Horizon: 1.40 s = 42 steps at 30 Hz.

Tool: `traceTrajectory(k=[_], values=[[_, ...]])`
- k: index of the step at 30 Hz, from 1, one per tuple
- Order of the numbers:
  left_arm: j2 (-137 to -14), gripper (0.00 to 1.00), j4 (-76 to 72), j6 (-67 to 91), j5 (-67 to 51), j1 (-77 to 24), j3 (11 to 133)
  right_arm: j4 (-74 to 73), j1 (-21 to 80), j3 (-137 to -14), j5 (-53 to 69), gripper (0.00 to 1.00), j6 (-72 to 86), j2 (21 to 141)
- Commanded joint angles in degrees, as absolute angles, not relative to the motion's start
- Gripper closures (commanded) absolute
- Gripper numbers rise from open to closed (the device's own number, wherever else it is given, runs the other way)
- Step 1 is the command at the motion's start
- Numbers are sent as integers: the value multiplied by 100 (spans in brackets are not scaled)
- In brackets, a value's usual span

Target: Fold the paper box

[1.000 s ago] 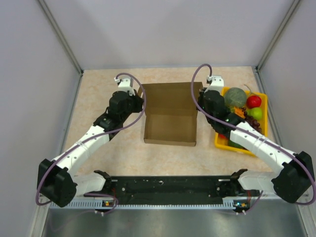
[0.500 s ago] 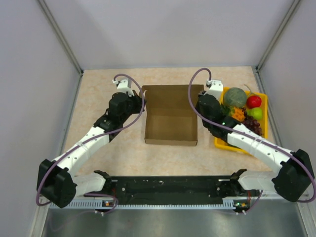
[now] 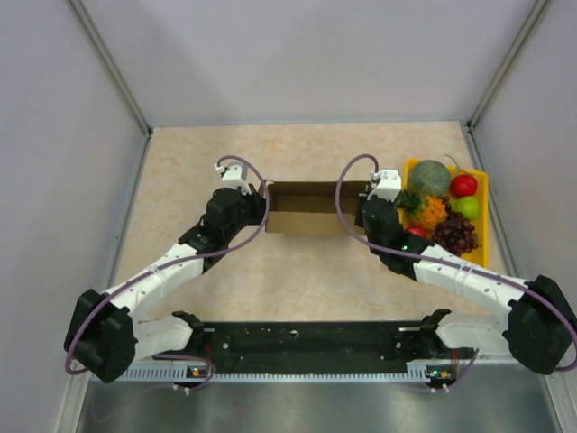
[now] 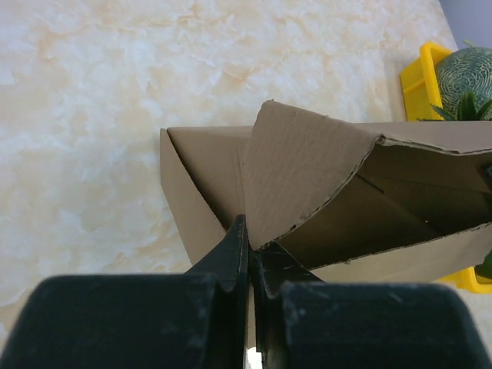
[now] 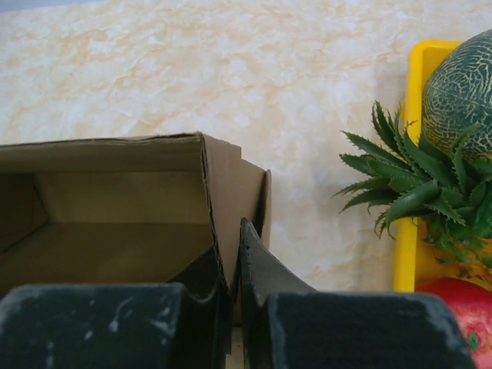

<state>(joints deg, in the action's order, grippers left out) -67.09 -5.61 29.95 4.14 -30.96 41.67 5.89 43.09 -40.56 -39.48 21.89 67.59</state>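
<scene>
Currently L gripper (image 4: 247,242) pinched on paper box (image 3: 311,209), prob. end flap, R gripper (image 5: 231,250) nipping right wall

You get bright, even, soft light from overhead. Shadows are faint: a thin one beside the box (image 3: 311,207) on the table (image 3: 180,171), and the box inside reads darker. The top view is sharp. In the wrist views the near left fingers (image 4: 231,257) are blurred and black, while the melon (image 5: 461,84) is crisp.
</scene>
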Motion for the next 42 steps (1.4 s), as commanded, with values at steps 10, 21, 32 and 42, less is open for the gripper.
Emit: traceTrajectory(k=[10,21,32,42], values=[[-6170,100,-1449,2848,457,-3726,2822,590,4570,-3383,-2867,99,2223,5705],[-5739,100,-2214,2839,685,-3849,1839,149,4579,-2945,-2417,79,2724,4843],[-5669,100,-2549,2821,896,-3885,1380,-2028,4702,-2628,-1732,54,2892,2893],[-5774,100,-2601,2900,958,-3885,1327,-3400,4869,-3180,-483,33,3998,1802]])
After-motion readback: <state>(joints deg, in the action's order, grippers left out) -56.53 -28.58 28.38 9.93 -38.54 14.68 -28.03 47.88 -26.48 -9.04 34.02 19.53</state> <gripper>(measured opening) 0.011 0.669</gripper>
